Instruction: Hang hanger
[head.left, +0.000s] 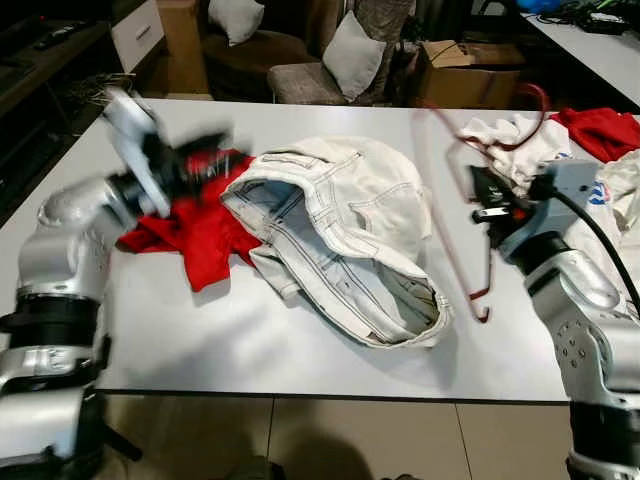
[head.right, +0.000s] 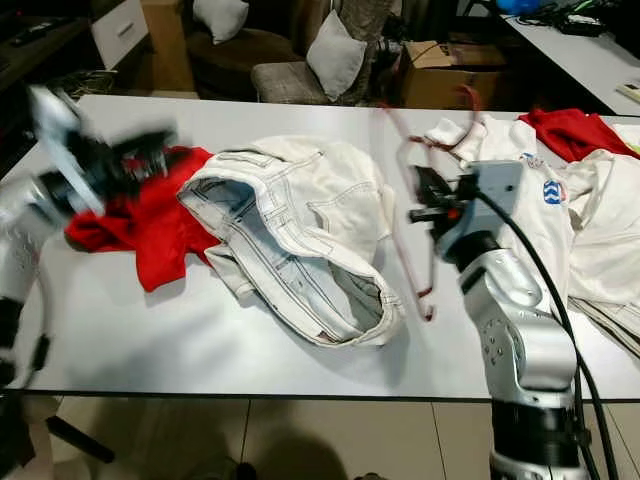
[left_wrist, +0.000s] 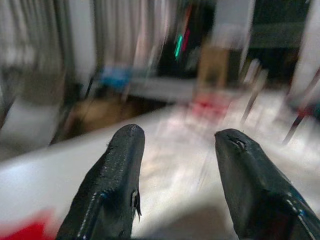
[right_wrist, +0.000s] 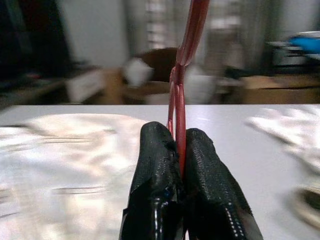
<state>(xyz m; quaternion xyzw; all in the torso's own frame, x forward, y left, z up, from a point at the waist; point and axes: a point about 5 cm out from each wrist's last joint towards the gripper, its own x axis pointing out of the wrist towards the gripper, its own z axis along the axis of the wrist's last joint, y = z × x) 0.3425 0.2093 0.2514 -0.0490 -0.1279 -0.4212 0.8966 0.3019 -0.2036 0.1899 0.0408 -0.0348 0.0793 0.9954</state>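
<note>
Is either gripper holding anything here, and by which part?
The right gripper is shut on the red hanger, pinching its thin wire frame between the fingertips. The left gripper is open and holds nothing.

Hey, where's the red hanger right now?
The red hanger is pinched in the right gripper, lifted above the white table, between the pale jeans and the white shirts to the robot's right.

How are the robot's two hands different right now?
The right gripper has its fingers pressed shut on the red hanger, lifted above the table. The left gripper has its fingers spread apart, holding nothing, blurred over the red cloth. Both have two black fingers.
</note>
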